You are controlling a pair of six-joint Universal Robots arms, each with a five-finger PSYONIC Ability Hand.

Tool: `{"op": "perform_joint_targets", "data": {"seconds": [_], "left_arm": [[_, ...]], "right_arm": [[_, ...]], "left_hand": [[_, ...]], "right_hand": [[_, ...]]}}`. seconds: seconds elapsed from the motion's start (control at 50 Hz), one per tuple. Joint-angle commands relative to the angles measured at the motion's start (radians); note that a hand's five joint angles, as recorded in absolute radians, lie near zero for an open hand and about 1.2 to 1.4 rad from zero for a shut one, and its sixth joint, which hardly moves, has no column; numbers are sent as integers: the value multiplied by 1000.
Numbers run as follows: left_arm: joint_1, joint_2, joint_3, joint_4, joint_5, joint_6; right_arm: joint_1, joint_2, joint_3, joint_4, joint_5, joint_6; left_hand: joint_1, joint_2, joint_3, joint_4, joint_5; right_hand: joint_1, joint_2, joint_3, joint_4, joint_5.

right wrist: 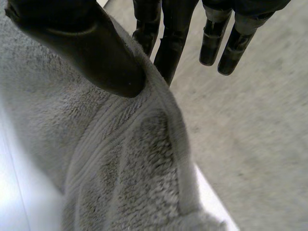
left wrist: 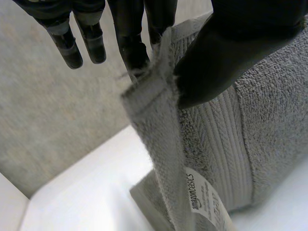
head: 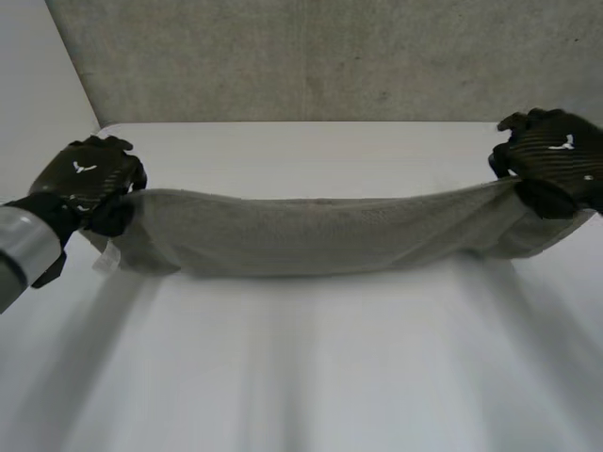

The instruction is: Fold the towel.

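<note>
A white table (head: 301, 377) fills the lower frame. Across mid-frame a long grey terry towel (head: 311, 235) sags, held up at both ends. The black left hand (head: 89, 179), centre left, pinches one end between thumb and fingers; the black right hand (head: 556, 160), upper right, pinches the other.

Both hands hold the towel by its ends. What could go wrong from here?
1. The left hand pinches only the thin edge of the towel between thumb and fingers, so that corner might slip out.
2. The towel sags in the middle between it and the right hand; laid on the table like this, it might bunch instead of folding flat.
</note>
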Motion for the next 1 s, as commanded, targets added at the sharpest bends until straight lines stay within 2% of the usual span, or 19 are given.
{"op": "perform_joint_targets", "data": {"seconds": [0.02,0.16,0.22,0.34,0.38,0.42,0.54,0.82,0.84,0.86,0.88,0.9,0.92,0.94,1.0], "left_arm": [[-17,-315,239,-82,-8,4],[-39,-552,483,-131,-53,4],[-40,-586,517,-128,-62,4],[-62,-680,586,-13,-79,5],[-66,-694,586,33,-80,4],[-74,-715,584,118,-86,4],[-83,-732,584,203,-108,5],[-103,-801,627,238,-109,5],[-103,-803,627,238,-108,5],[-105,-803,627,238,-111,5],[-105,-803,627,238,-111,5],[-106,-803,626,238,-119,5],[-106,-803,626,238,-119,5],[-108,-801,621,238,-120,5],[-109,-787,610,237,-120,4]], "right_arm": [[123,320,-276,95,128,-44],[204,572,-558,172,195,-133],[212,610,-598,172,211,-133],[258,739,-708,106,289,-133],[273,785,-722,3,319,-133],[277,800,-724,-56,329,-126],[284,837,-730,-242,364,-99],[290,937,-820,-295,372,-47],[290,949,-826,-295,372,-47],[290,957,-826,-295,376,-48],[290,957,-826,-295,376,-48],[293,962,-828,-295,388,-50],[293,960,-823,-295,404,-48],[293,960,-823,-295,404,-48],[294,942,-816,-292,431,-45]], "left_hand": [[96,60,-42,-56,74],[96,60,-42,-56,74],[96,60,-42,-56,74],[96,60,-42,-56,74],[96,60,-42,-56,74],[96,60,-42,-56,74],[96,60,-42,-56,74],[96,60,-42,-56,74],[96,60,-42,-56,74],[-276,-312,-42,-56,-298],[-279,-316,-42,-56,-302],[-823,-859,-42,-56,-845],[-828,-865,-42,-56,-851],[-1119,-1155,-42,-56,-1141],[-1113,-1149,-42,-56,-1135]], "right_hand": [[92,94,-50,-78,58],[92,94,-50,-78,58],[92,94,-50,-78,58],[92,94,-50,-78,58],[92,94,-50,-78,58],[92,94,-50,-78,58],[92,94,-50,-78,58],[92,94,-50,-78,58],[20,22,-50,-78,-14],[-579,-577,-50,-78,-613],[-585,-583,-50,-78,-619],[-1045,-1042,-50,-78,-1079],[-1130,-1128,-50,-78,-1164],[-1130,-1128,-50,-78,-1164],[-1130,-1128,-50,-78,-1164]]}}
